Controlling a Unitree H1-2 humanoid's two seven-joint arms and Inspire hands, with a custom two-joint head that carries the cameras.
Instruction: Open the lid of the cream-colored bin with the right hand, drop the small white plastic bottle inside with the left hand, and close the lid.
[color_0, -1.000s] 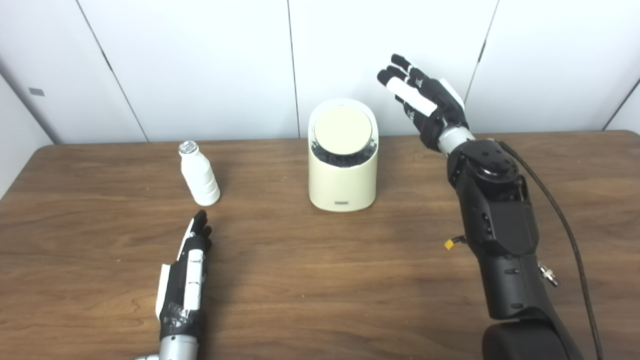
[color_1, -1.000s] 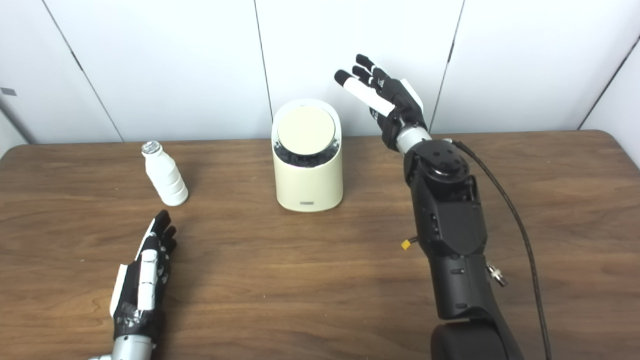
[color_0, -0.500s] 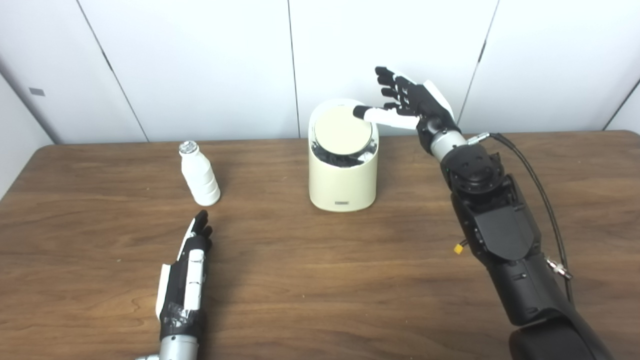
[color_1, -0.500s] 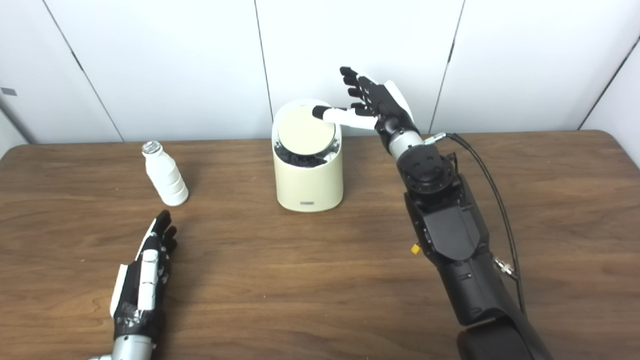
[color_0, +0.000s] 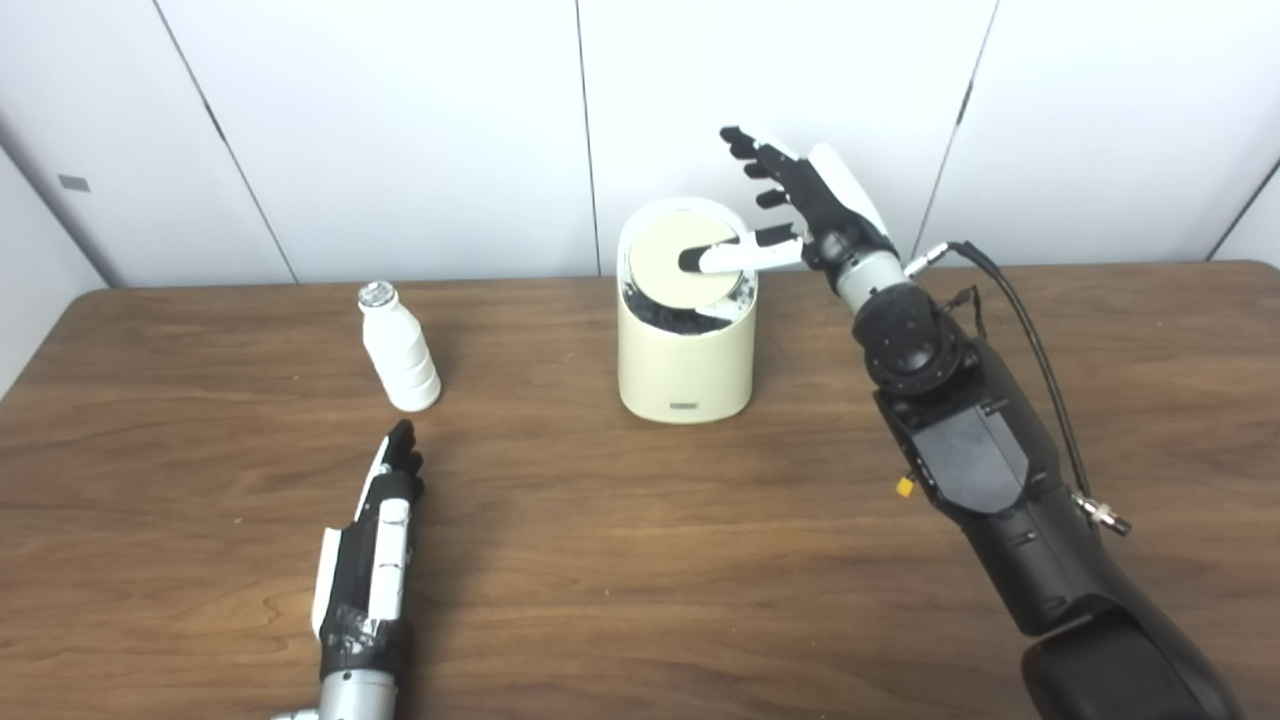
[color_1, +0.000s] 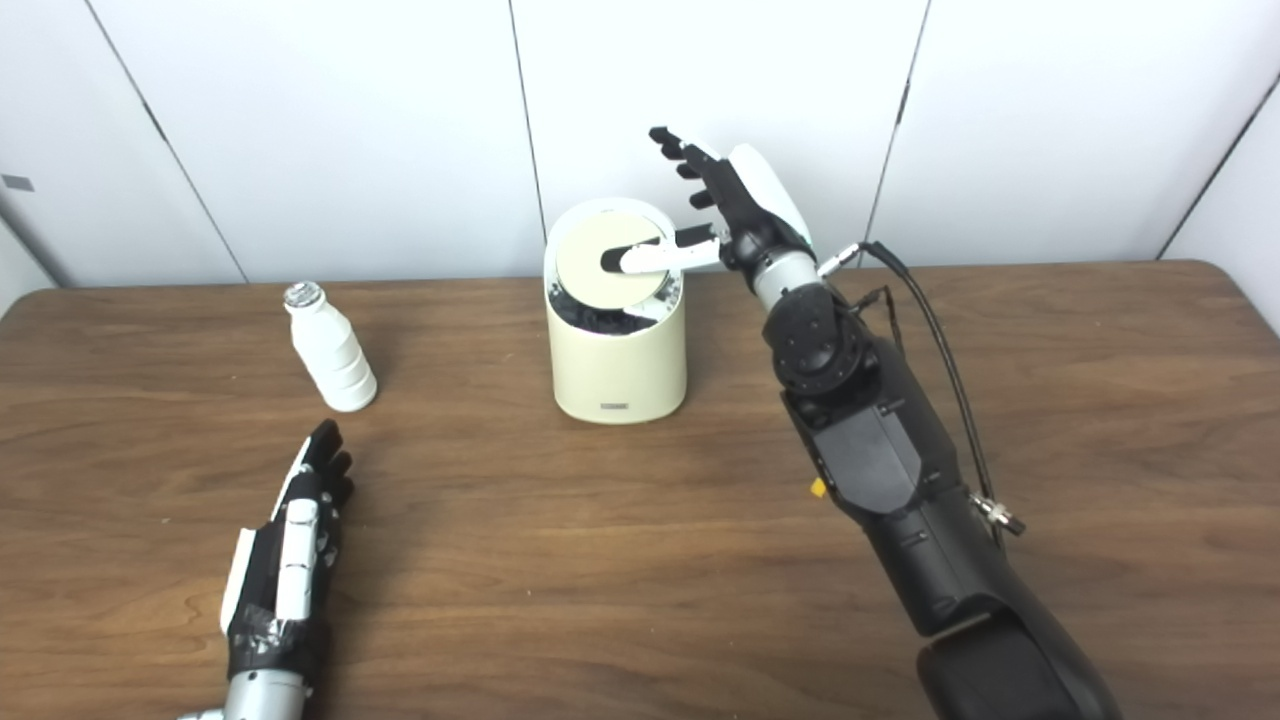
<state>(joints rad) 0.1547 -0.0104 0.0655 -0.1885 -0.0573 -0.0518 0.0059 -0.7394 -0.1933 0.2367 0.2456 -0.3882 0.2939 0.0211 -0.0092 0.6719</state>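
The cream-colored bin (color_0: 686, 370) stands at the middle back of the table. Its round lid (color_0: 668, 278) is closed, with a shiny dark band showing along its front edge. My right hand (color_0: 800, 212) is open above the bin's right side, and one white finger reaches to about the lid's middle. The small white plastic bottle (color_0: 398, 348) stands upright to the left of the bin. My left hand (color_0: 375, 545) is held open above the table, a little in front of the bottle and apart from it.
The brown wooden table (color_0: 620, 560) spreads wide in front of the bin. White wall panels (color_0: 400, 120) stand right behind the table's back edge. A black cable (color_0: 1045, 350) hangs along my right forearm.
My right hand swung left from beside the bin to over it, and its finger came over the lid, which stayed closed. The left hand and bottle stayed still.
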